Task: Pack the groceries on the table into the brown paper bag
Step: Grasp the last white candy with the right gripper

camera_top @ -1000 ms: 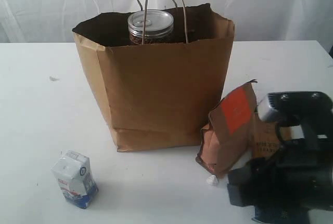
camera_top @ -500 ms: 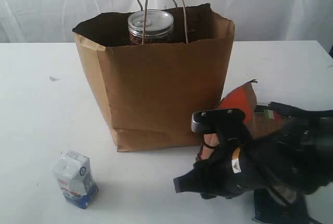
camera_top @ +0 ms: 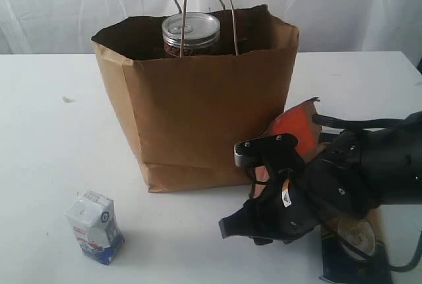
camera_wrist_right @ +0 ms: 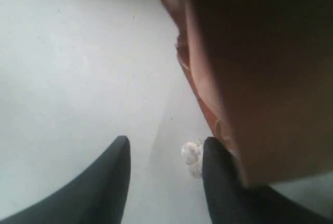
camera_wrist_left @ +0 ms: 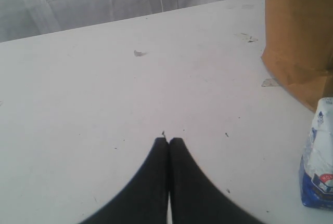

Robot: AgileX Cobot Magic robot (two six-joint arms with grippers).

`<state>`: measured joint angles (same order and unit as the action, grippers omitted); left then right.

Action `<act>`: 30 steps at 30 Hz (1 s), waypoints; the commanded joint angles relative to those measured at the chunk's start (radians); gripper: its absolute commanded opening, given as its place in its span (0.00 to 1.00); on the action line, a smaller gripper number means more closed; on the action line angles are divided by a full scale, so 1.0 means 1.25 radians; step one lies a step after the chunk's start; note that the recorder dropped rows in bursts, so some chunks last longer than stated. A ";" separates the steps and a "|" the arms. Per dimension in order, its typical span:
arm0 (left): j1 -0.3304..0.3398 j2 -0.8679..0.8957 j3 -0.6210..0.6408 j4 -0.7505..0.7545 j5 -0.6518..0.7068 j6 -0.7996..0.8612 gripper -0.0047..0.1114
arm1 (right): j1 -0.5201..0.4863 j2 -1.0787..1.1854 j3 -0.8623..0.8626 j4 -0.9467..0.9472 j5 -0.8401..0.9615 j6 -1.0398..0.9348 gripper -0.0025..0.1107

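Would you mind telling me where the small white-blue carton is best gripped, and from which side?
Probably across its flat side walls, below the folded top, coming from above: the small white-blue carton stands upright, apart from the brown paper bag, with bare table around it.

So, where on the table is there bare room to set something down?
Widest free patch: the table left of the brown paper bag, beyond the small carton. A narrower strip lies before the bag, between carton and right gripper. Right of the bag is crowded: pouch, right arm, spaghetti pack.
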<state>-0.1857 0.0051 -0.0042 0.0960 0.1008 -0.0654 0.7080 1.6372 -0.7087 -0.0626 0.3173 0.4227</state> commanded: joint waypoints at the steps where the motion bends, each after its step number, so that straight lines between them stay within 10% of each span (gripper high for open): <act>1: 0.003 -0.004 0.003 0.000 -0.002 -0.001 0.04 | -0.008 0.001 -0.001 -0.021 0.020 0.001 0.39; 30: 0.003 -0.004 0.003 0.000 -0.002 -0.001 0.04 | -0.008 -0.030 -0.001 -0.137 0.100 0.047 0.39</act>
<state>-0.1857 0.0051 -0.0042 0.0960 0.1008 -0.0654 0.7080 1.6078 -0.7087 -0.1966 0.4525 0.4696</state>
